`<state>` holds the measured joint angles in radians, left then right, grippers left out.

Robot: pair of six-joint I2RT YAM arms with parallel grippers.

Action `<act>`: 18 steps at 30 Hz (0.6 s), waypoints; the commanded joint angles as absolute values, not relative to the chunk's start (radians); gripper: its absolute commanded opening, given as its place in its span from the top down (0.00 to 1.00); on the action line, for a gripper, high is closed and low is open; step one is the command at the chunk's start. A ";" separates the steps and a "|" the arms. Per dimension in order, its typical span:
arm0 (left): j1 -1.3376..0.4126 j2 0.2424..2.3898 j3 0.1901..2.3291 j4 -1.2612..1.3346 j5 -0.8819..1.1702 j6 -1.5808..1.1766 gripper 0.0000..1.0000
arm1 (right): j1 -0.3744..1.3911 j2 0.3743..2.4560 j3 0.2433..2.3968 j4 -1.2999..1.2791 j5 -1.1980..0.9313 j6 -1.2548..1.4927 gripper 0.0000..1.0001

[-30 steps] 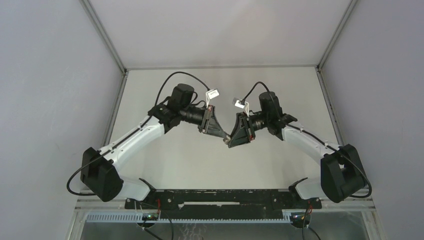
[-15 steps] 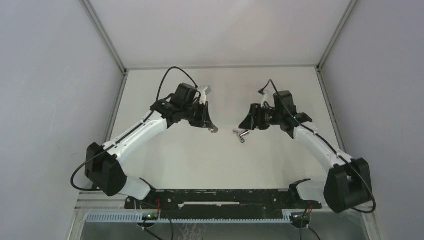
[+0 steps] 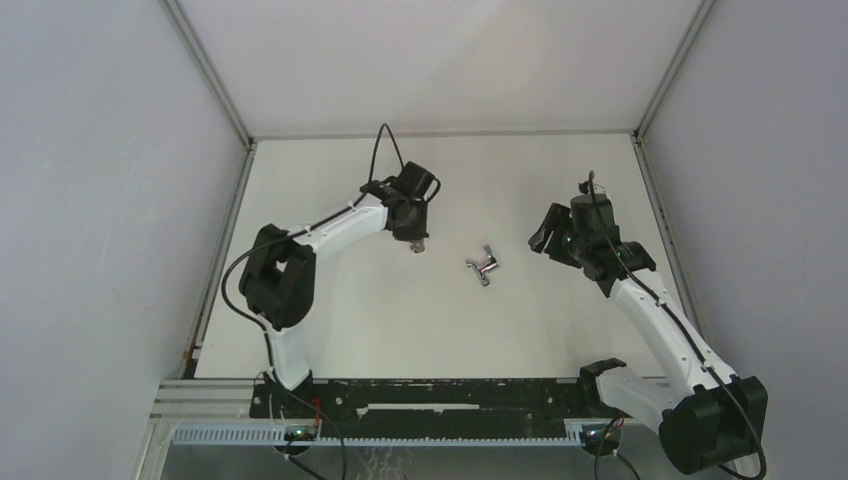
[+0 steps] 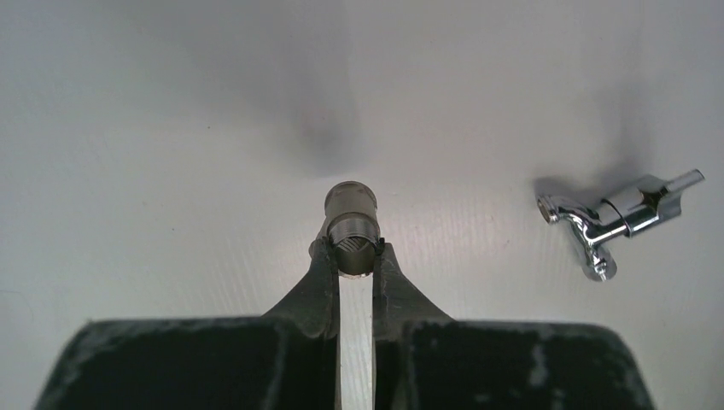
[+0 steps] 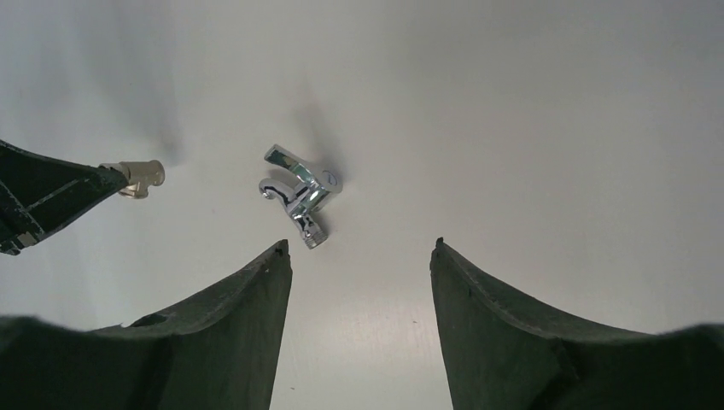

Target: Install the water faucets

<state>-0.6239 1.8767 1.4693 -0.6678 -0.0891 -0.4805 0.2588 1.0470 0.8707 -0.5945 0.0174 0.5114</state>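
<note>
Your left gripper (image 4: 352,256) is pinching the dull-grey stub (image 4: 352,213) by its ribbed end, fingers pressed tight on it, and it looks lifted off the table (image 3: 400,330); your right gripper (image 5: 359,256) hangs spread wide with nothing between its fingers; the chrome tap piece (image 5: 299,192) lies on its side near the middle of the table, between the 2 grippers and well apart from the stub; so the 2 parts are not joined; I'd judge you're well past the start: the 2 parts were already brought together between the grippers, and now 1 is in hand and 1 set down.
</note>
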 commanded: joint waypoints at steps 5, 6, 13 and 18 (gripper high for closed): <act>-0.635 1.927 1.551 -0.617 -0.205 -0.564 1.00 | 0.259 0.991 0.839 -0.566 0.044 0.523 0.30; -0.637 1.934 1.553 -0.610 -0.210 -0.566 1.00 | 0.260 0.991 0.837 -0.561 0.036 0.519 0.29; -0.641 1.999 1.573 -0.588 -0.196 -0.582 0.99 | 0.269 0.995 0.830 -0.537 0.026 0.506 0.27; -0.645 2.034 1.587 -0.575 -0.166 -0.577 0.94 | 0.271 0.998 0.831 -0.532 0.018 0.511 0.28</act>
